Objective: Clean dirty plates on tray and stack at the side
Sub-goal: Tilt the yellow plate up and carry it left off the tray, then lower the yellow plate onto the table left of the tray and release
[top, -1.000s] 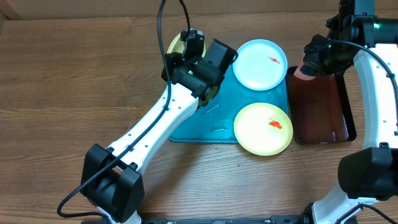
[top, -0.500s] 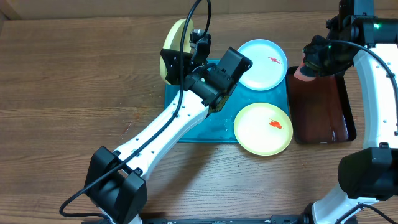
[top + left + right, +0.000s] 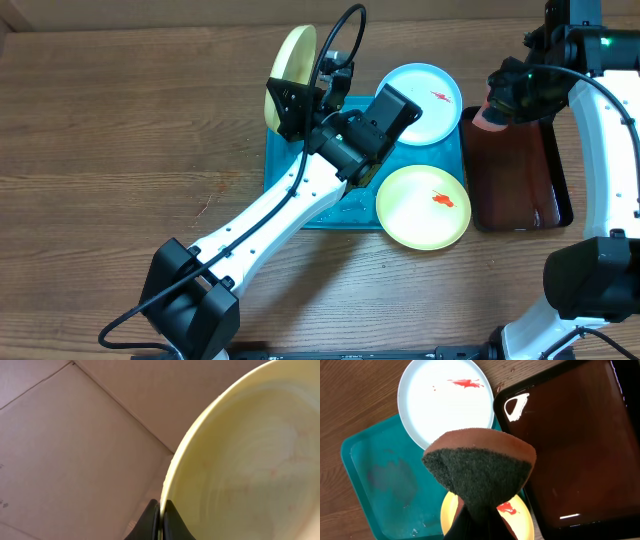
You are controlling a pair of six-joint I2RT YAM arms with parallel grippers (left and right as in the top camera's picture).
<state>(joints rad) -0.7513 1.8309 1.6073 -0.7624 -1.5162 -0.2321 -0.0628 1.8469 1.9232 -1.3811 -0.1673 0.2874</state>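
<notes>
My left gripper (image 3: 322, 78) is shut on the rim of a pale yellow-green plate (image 3: 289, 72), held tilted on edge above the far left corner of the teal tray (image 3: 300, 180); the plate fills the right half of the left wrist view (image 3: 250, 460), jaws (image 3: 160, 515) pinching its rim. A light blue plate (image 3: 420, 95) with a red smear lies on the tray's far right, also in the right wrist view (image 3: 445, 402). A second yellow-green plate (image 3: 422, 207) with a red smear lies at the tray's near right. My right gripper (image 3: 480, 515) is shut on a brown sponge (image 3: 480, 470) above the dark tray.
A dark red-black tray (image 3: 515, 175) with wet sheen sits right of the teal tray, also in the right wrist view (image 3: 570, 445). The teal tray's left part (image 3: 385, 480) shows wet streaks. Bare wooden table (image 3: 110, 150) lies to the left.
My left arm has lifted the yellow-green plate higher. The right arm has not moved.
</notes>
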